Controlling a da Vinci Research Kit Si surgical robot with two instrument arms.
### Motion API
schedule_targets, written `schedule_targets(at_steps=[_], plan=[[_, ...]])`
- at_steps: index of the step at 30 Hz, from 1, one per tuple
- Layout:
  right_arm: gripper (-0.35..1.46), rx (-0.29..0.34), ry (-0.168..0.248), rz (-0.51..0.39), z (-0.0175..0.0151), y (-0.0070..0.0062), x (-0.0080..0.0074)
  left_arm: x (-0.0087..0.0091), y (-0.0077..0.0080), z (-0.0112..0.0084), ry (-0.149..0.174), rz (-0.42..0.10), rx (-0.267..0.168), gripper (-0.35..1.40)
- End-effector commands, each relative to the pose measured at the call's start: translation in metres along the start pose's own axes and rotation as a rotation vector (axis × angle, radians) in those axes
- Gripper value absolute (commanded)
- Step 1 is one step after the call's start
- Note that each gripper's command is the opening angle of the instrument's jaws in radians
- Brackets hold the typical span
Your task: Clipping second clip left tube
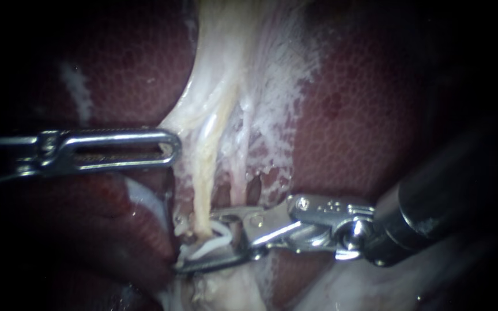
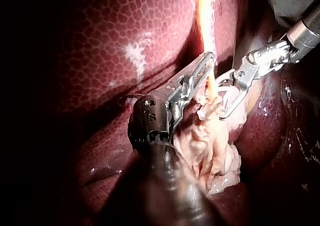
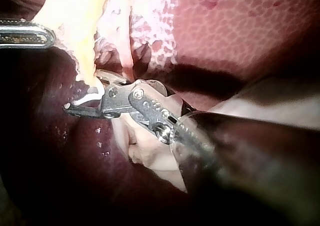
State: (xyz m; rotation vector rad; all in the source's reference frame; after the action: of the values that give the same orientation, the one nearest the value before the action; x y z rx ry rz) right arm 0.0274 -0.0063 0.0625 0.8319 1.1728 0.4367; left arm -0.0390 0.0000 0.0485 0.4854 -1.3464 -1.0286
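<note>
right instrument (image 1: 197, 242) jaws stand wide, carrying the white plastic clip (image 1: 206, 249) astride the pale yellow left tube (image 1: 204, 190) near its base; left instrument (image 1: 171, 148) jaws closed on the pale membrane (image 1: 188, 115), tensioning it; square up, seat tube fully between clip legs, then squeeze.

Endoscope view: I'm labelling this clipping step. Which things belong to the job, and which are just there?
In the job: right instrument, white clip held in its jaws, left tube, left instrument.
Just there: liver, thinner tube beside the left one.
</note>
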Motion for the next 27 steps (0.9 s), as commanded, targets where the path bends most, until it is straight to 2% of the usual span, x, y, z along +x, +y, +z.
schedule_targets(at_steps=[1,7,18,20,21,23,27], plan=[[0.51,0.001,-0.002,0.002,0.0002,0.0,-0.0002,0.0,0.0,0.0,0.002,0.0,-0.001,-0.35],[0.45,0.036,-0.014,0.027,0.0008,0.0003,-0.001,0.0002,0.0002,0.0001,0.004,0.001,-0.002,-0.35],[0.38,0.028,-0.009,0.032,0.0007,0.0008,-0.0011,0.0003,0.0002,0.0001,0.007,0.001,-0.003,-0.35],[0.25,0.012,-0.007,0.044,0.0006,0.001,-0.0011,0.0003,0.0002,0.0001,0.007,0.001,-0.003,-0.35],[0.11,0.005,-0.008,0.062,0.0005,0.0011,-0.0011,0.0003,0.0002,0.0001,0.007,0.001,-0.003,-0.35],[-0.31,-0.022,-0.02,0.076,0.0001,0.0014,-0.0011,0.0003,0.0002,0.0001,0.007,0.001,-0.004,-0.35],[-0.35,-0.049,-0.027,0.079,-0.0003,0.0022,-0.0012,0.0003,0.0002,0.0001,0.007,0.001,-0.004,-0.35]])
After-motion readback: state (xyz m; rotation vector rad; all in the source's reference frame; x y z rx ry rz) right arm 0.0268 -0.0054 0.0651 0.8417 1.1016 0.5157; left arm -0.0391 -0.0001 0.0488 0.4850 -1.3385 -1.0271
